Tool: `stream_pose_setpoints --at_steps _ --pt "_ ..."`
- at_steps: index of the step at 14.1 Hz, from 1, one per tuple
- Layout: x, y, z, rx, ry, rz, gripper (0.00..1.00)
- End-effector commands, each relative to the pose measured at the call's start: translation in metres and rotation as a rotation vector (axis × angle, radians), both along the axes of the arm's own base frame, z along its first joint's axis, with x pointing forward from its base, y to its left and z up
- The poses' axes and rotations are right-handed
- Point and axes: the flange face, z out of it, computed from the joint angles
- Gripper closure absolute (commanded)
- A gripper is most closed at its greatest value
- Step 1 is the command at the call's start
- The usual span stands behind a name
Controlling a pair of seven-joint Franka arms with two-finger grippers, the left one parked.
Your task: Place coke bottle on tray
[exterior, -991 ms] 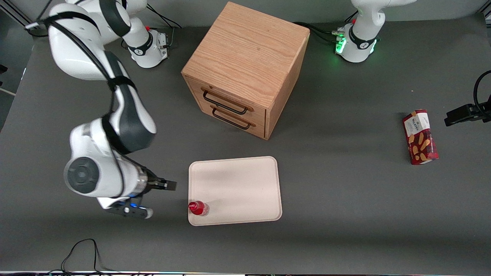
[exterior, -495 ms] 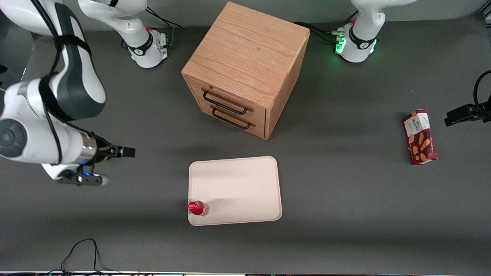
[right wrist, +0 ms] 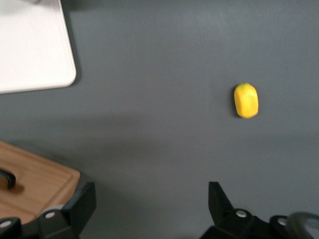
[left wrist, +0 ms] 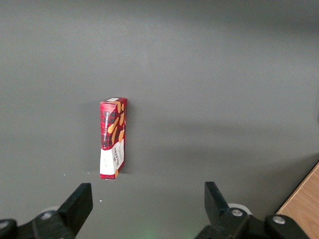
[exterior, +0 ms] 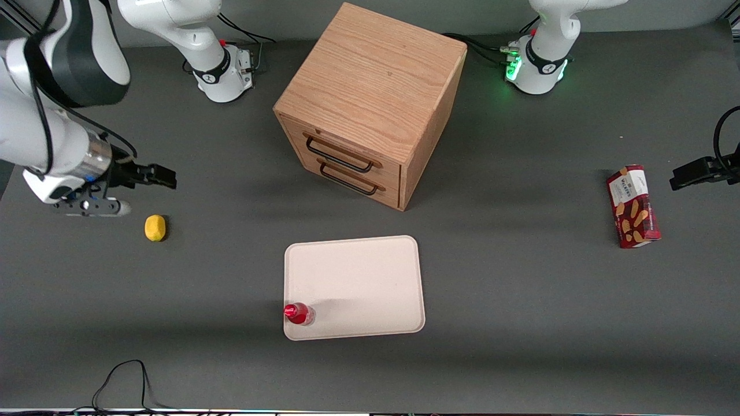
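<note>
The large flat cream-white tray [exterior: 361,277] with rounded corners and a low rim holds one thing: the small red coke bottle [exterior: 299,313] with a red cap, standing upright just inside the tray's corner that is nearest the front camera and toward the working arm's end. The bottle stands close to the rim on two sides, and the bare tray surface spreads away from it toward the wooden two-drawer cabinet [exterior: 370,104], which stands farther from the camera with both drawers closed. The right arm's gripper [exterior: 165,176] hovers above the dark grey table [exterior: 520,300], well apart from the tray, its two black fingers spread wide with nothing between them. A small yellow lemon [exterior: 155,227] lies near the gripper. A red snack box [exterior: 633,206] lies toward the parked arm's end.
</note>
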Motion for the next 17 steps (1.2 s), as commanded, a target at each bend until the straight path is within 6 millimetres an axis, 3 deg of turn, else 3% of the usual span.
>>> stream_pose_setpoints --at_steps 1,6,9,13,15,17 --pt "-0.026 -0.007 0.019 0.025 0.011 0.055 0.00" --pt "-0.023 -0.039 0.040 0.041 0.016 0.004 0.00" --pt "-0.021 -0.043 0.052 0.039 0.003 -0.007 0.00" --pt "-0.023 -0.044 0.083 0.031 0.032 -0.009 0.00" --pt "-0.025 -0.050 0.090 0.032 0.033 -0.017 0.00" --pt "-0.025 -0.043 0.094 0.028 0.029 -0.005 0.00"
